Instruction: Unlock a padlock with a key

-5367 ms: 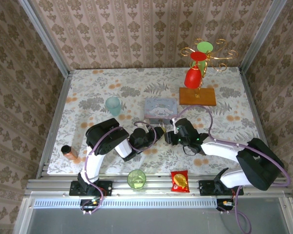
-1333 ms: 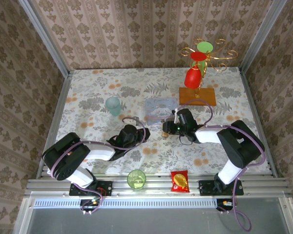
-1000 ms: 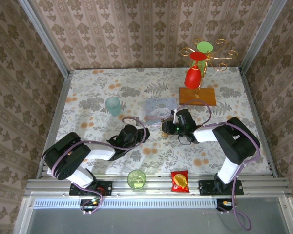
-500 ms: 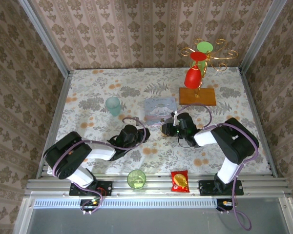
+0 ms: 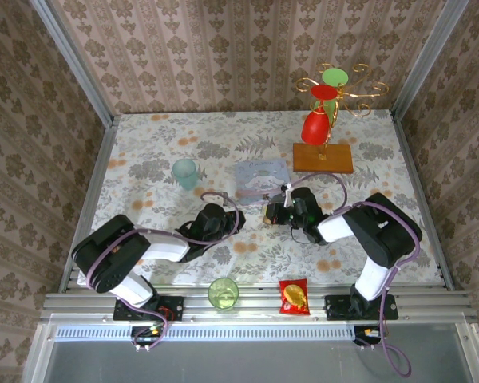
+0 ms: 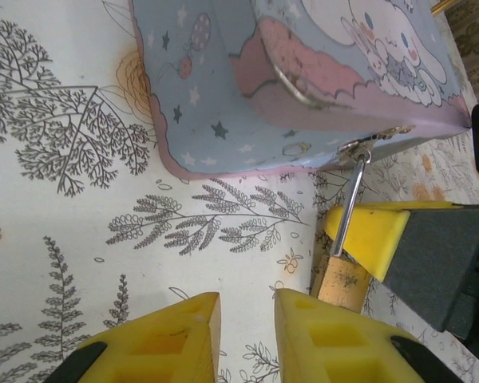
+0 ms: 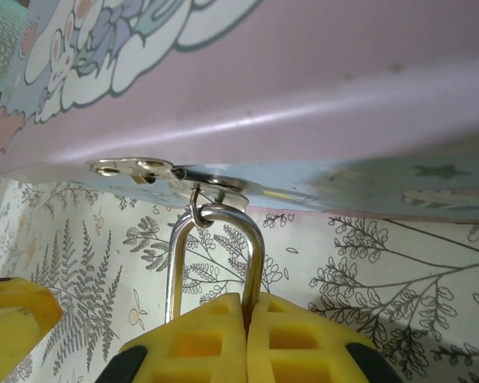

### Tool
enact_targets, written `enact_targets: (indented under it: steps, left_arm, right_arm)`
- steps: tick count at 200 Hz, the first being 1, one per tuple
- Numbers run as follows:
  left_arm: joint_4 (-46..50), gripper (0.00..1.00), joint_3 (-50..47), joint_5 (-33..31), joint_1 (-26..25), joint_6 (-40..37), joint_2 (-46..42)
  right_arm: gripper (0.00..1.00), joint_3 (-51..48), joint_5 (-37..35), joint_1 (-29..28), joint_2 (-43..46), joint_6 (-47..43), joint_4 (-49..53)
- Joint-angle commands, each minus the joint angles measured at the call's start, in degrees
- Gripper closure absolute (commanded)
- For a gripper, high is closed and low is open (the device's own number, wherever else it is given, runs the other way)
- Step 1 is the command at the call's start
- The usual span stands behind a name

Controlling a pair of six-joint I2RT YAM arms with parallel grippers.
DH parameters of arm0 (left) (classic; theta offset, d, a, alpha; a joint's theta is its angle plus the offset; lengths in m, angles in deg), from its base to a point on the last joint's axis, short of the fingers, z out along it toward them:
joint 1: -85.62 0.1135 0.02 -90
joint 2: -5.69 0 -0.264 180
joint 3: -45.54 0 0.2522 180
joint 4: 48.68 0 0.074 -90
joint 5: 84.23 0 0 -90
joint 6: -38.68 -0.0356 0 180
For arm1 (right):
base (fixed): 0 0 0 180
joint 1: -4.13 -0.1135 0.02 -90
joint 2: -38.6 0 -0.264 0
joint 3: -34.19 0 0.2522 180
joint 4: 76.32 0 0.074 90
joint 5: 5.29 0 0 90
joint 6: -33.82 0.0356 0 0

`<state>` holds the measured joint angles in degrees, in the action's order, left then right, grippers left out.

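Note:
The padlock's silvery shackle (image 7: 251,247) hangs from the hasp ring of the pale blue tin (image 7: 303,80). My right gripper (image 7: 246,299) is shut, pinching one leg of that shackle. In the left wrist view the padlock's brass body (image 6: 343,281) lies on the cloth below the tin (image 6: 287,80), partly covered by the right gripper's yellow finger (image 6: 367,231). My left gripper (image 6: 247,299) stands a little open just left of it, with nothing between its fingers. From above, the padlock (image 5: 268,214) sits at the right gripper (image 5: 273,212). The key is out of view.
A teal cup (image 5: 185,172) stands left of the tin (image 5: 261,177). A green cup (image 5: 223,292) and a red snack packet (image 5: 293,296) sit at the near edge. A gold stand with a red cup (image 5: 316,126) rises from a wooden base (image 5: 323,157) at the back right.
The right gripper has closed its fingers onto the padlock's shackle and edged slightly left. The left arm has drawn back to the left.

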<state>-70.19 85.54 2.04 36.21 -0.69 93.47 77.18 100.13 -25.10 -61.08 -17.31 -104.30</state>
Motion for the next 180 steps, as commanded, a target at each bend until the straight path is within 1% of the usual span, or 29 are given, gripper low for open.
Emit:
enact_targets:
  steps: [1,18,31,52,61,81,97,116,153,180]
  left_arm:
    - [8.29,0.73,7.68,-1.15,0.45,-9.33,-4.38]
    - [18.47,0.71,16.77,-1.36,0.65,-18.23,-3.45]
    - [23.09,0.69,23.26,-0.86,0.69,-24.21,-0.99]
    - [30.14,0.68,33.91,0.28,1.24,-32.13,7.10]
    - [32.97,0.68,38.18,1.82,1.50,-34.27,11.45]
    - [36.71,0.69,44.48,2.30,1.40,-36.93,18.32]
    - [37.48,0.69,45.82,1.81,1.41,-37.11,21.79]
    - [37.09,0.70,45.14,1.46,1.08,-37.03,23.38]
    - [34.59,0.76,39.71,-1.35,-0.20,-38.74,23.72]
    - [29.17,0.79,34.43,-1.34,-0.42,-39.44,24.04]
  right_arm:
    - [0.95,-2.79,-0.46,-0.20,-0.42,3.98,0.39]
    - [0.98,-4.27,-2.06,-0.25,-0.57,7.77,-2.47]
    - [1.00,-5.10,-3.82,-0.38,-0.65,10.42,-2.93]
    - [1.00,-5.76,-6.55,-1.47,-0.70,13.42,-2.83]
    - [1.00,-6.17,-7.09,-1.99,-0.95,14.77,-3.78]
    - [1.00,-6.51,-9.14,-3.07,-0.96,18.08,-4.01]
    - [1.00,-6.90,-11.46,-3.93,-1.25,21.77,-3.91]
    - [1.00,-7.61,-12.83,-4.59,-2.53,25.75,-7.06]
    - [1.00,-9.27,-17.06,-4.72,-2.68,30.70,-11.23]
    - [1.00,-8.59,-18.58,-4.62,-2.21,31.65,-11.53]
